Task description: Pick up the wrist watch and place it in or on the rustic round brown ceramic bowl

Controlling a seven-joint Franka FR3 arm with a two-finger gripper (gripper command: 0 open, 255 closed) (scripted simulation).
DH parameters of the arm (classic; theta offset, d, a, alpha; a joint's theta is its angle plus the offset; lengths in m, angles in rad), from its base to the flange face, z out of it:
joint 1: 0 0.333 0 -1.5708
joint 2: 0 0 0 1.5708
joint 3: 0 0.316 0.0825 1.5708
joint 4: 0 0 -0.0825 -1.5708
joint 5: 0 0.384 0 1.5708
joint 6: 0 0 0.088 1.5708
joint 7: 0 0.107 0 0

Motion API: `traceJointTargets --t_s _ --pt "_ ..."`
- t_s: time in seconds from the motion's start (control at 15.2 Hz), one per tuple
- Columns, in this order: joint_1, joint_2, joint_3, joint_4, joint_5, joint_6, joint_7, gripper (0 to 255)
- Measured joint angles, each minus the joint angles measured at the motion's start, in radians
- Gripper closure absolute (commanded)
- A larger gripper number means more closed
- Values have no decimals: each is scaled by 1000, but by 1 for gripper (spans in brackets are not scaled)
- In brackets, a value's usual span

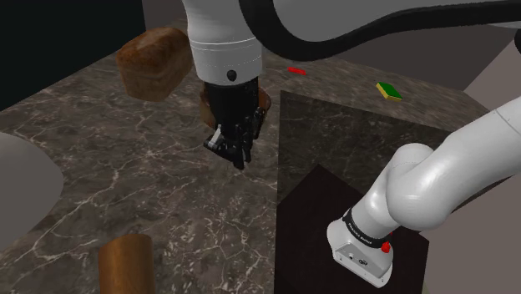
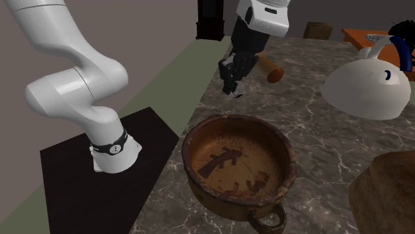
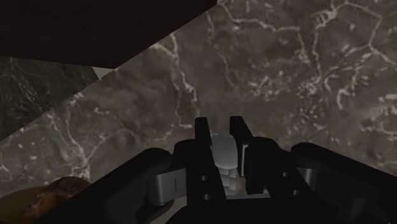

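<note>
Gripper (image 3: 220, 125) is clamping the pale wrist watch (image 3: 224, 151) clear of the marble top (image 3: 305, 63); drop into the brown bowl (image 2: 219, 199) is pending.

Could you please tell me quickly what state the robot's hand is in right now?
Hand: closed on the pale grey watch, clasped between its fingers above the stone countertop.

Watch (image 3: 224, 154) mostly hidden, clasped in claw (image 3: 220, 123). Shoulder view: bowl (image 1: 265, 100) mostly behind claw, top centre; brown cylinder (image 1: 125, 263) cut off, bottom left.
</note>
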Motion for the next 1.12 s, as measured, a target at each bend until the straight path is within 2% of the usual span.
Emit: traceJointTargets --t_s 1.12 --pt "-10 18 -16 243 -15 -227 13 255"
